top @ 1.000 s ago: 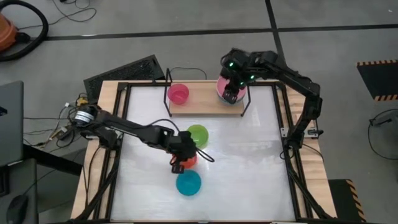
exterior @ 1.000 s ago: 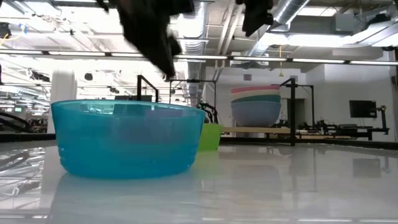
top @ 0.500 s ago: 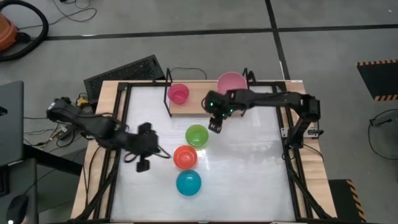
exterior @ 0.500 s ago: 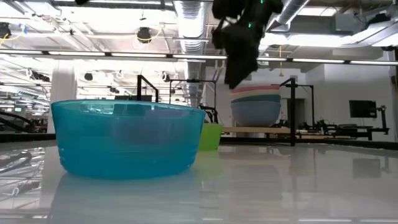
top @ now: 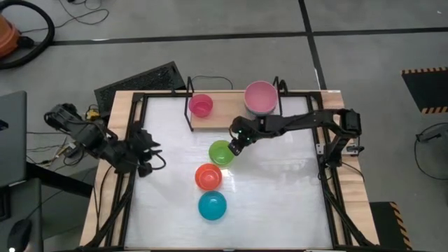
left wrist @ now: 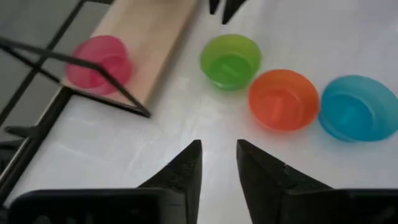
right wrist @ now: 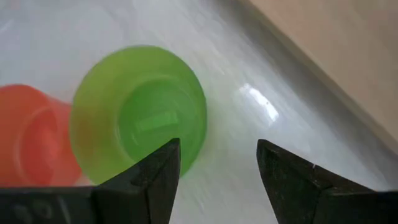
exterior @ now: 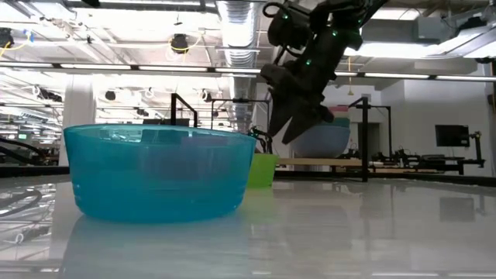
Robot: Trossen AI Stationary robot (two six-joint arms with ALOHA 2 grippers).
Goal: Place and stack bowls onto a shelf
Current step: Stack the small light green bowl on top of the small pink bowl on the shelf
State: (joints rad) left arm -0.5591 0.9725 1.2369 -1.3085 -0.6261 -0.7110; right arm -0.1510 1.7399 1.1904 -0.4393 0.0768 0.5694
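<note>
My right gripper [top: 236,145] [right wrist: 214,149] hangs open just over the far right rim of the small green bowl [top: 221,152] [right wrist: 137,118] and touches nothing. The orange bowl [top: 208,176] and the cyan bowl [top: 212,205] [exterior: 159,172] stand on the table nearer the front. On the shelf [top: 231,120], the magenta bowl [top: 201,105] sits at the left end. A stack of larger bowls with pink on top [top: 260,98] sits at the right end. My left gripper [top: 150,157] [left wrist: 219,158] waits by the table's left edge, open by a narrow gap.
The black frame rails [top: 134,168] run along the table's edges. The shelf's black wire uprights [top: 190,105] stand at both ends of the board. Bare white tabletop [top: 280,182] lies to the right of the three loose bowls. Cables and a keyboard [top: 140,78] lie beyond the left corner.
My left gripper has drawn back from the orange bowl toward the table's left edge, leaving that bowl standing on the table. My right gripper has left the pink-topped stack on the shelf, swung toward the near left and come down over the green bowl.
</note>
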